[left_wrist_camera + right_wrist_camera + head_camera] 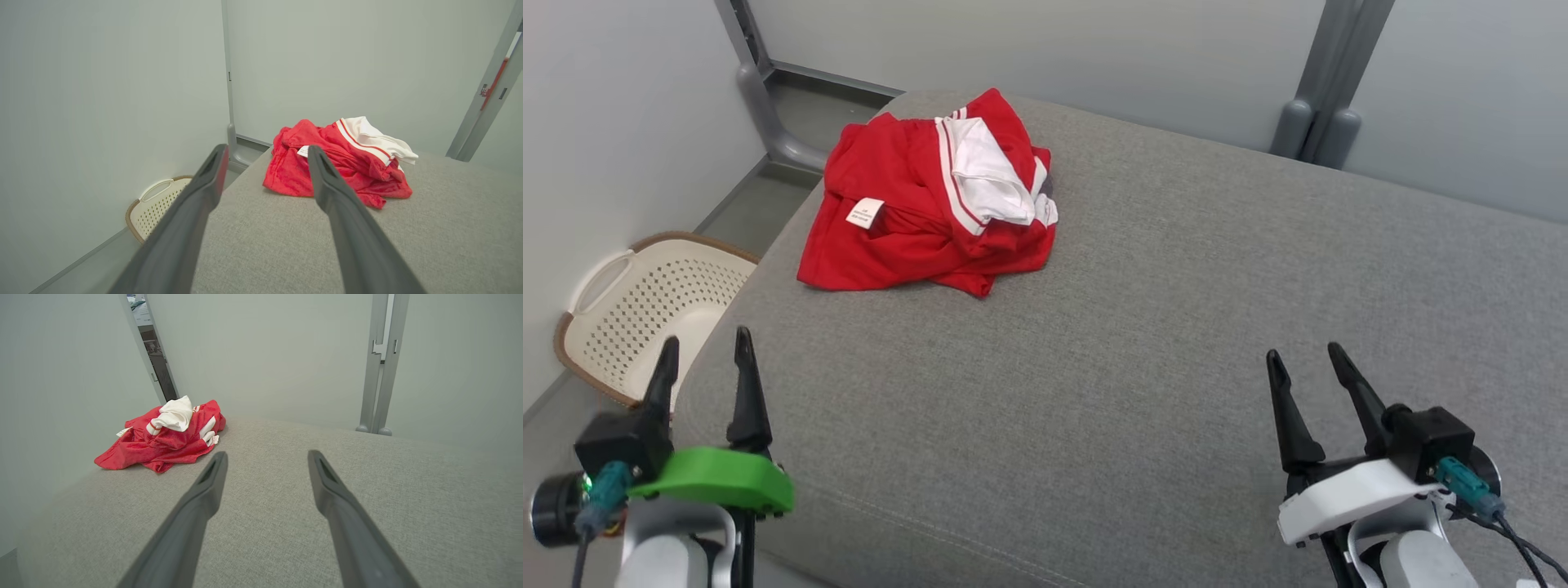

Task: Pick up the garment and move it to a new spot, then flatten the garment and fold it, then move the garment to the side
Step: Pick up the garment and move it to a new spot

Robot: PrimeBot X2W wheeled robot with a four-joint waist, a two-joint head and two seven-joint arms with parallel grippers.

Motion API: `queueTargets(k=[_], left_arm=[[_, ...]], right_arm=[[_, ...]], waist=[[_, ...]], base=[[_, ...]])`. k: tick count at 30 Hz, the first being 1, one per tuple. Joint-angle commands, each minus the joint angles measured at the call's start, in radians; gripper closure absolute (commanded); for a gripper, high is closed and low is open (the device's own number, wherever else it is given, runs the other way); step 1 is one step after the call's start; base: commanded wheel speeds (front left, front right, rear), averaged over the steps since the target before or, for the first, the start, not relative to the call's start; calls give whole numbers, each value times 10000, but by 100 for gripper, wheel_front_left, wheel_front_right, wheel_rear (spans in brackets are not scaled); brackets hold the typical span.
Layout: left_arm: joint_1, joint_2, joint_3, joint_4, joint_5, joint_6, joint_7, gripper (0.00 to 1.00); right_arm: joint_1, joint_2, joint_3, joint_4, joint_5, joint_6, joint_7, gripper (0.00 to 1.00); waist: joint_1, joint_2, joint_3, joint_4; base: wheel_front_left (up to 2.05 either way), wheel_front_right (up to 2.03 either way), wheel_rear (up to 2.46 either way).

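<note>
While the garment (923,212) lies crumpled in a red heap near the far left corner of the grey padded surface (1143,343), with white striped trim and a white panel turned up on top, nothing of mine touches it. A small white label (864,212) shows on its left side. My left claw (706,336) hangs at the near left edge, fingers spread and empty. My right claw (1303,351) sits at the near right, likewise spread and empty, well apart from the cloth. Beyond the left edge, on the floor, stands a pale perforated basket (629,310) with a brown rim.
</note>
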Motion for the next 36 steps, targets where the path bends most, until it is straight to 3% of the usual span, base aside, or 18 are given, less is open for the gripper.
queueTargets(k=[1, 11, 19, 26, 36], left_arm=[[-467, 125, 49, 64, -48, -82, -68, 0], [-3606, 817, 389, 649, -395, -484, -4, 0], [-5828, 1439, 721, 1635, -816, -816, 301, 0], [-6935, 2010, 830, 3192, -1353, -1193, 1041, 0], [-7638, 2244, 606, 5507, -1994, -1464, 2283, 0]], right_arm=[[-188, -49, -59, -112, -127, 4, 59, 0], [-950, -496, -616, -943, -514, 3, 335, 0], [-1440, -711, -1125, -1694, -799, 3, 433, 0], [-1590, -818, -1482, -2087, -835, 3, 475, 0], [-1741, -791, -1463, -2233, -904, 3, 515, 0]], waist=[[0, 0, 789, -793], [0, 0, 2841, -2777], [0, 0, 4192, -3795], [0, 0, 4806, -4137], [0, 0, 5100, -4242]], base=[[0, 0, 0], [0, 0, 0], [0, 0, 0], [0, 0, 0], [0, 0, 0]])
